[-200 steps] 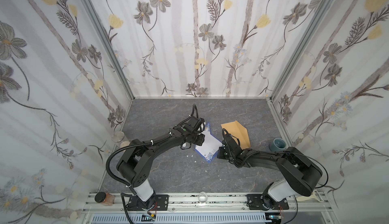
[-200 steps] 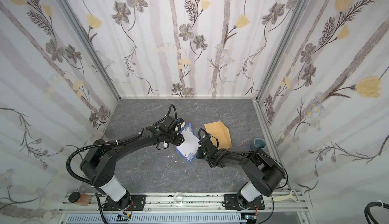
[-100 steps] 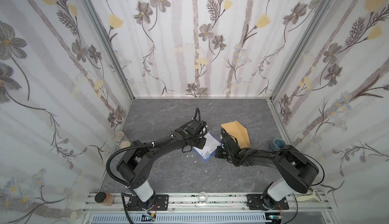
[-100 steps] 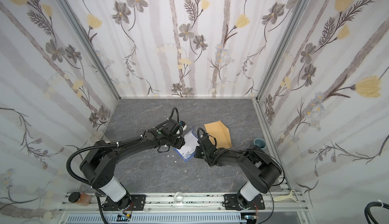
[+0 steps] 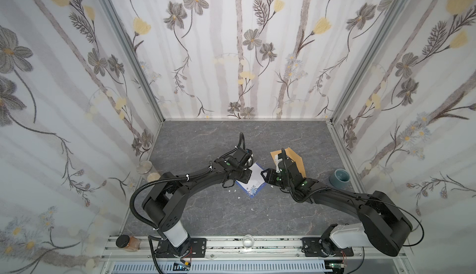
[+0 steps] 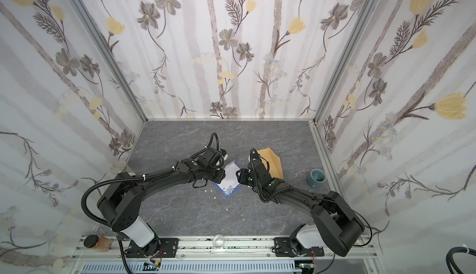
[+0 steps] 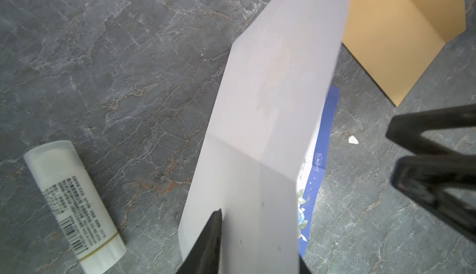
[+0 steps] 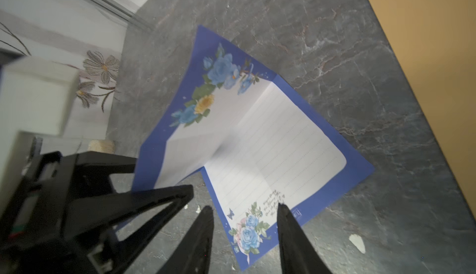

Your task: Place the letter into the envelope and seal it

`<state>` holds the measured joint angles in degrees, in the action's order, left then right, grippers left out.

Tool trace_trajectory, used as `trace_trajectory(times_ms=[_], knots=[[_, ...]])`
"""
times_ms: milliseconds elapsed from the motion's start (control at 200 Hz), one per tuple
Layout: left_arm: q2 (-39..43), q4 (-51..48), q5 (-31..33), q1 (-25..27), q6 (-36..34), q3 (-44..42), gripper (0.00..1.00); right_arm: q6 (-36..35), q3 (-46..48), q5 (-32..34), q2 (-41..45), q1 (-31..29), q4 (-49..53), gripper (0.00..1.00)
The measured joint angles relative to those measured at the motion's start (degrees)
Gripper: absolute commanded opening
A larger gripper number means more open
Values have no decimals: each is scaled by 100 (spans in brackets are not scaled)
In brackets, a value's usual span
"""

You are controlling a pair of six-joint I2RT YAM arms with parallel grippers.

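The letter (image 8: 270,141), white with a dark blue border and blue flower corners, lies half folded on the grey table. Its plain white back (image 7: 270,105) stands lifted, and my left gripper (image 7: 257,247) is shut on that raised half. My right gripper (image 8: 244,213) is open, its fingertips (image 8: 283,218) raised clear of the letter's flat half. In both top views the letter (image 5: 253,181) (image 6: 230,180) shows between the left gripper (image 5: 243,177) and the right gripper (image 5: 265,176). The tan envelope (image 5: 296,159) (image 6: 273,160) lies just behind the right gripper.
A white glue stick (image 7: 74,203) lies on the table beside the letter. A blue-grey cup (image 5: 340,177) stands near the right wall. Small paper scraps (image 5: 239,197) dot the table in front of the letter. A jar (image 5: 127,241) sits on the front rail at the left.
My right gripper has opened and let go of the letter's corner. The left gripper has barely moved and still holds the raised half of the letter.
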<state>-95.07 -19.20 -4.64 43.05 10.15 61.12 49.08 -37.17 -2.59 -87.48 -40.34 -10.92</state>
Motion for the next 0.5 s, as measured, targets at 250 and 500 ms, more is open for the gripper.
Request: trace_trajectory(times_ms=[250, 500], knots=[[48, 11, 9, 4, 24, -17, 32, 251, -807, -48, -455, 24, -289, 56], [105, 35, 2, 11, 35, -52, 32, 638, -1075, -138, -1001, 55, -466, 56]])
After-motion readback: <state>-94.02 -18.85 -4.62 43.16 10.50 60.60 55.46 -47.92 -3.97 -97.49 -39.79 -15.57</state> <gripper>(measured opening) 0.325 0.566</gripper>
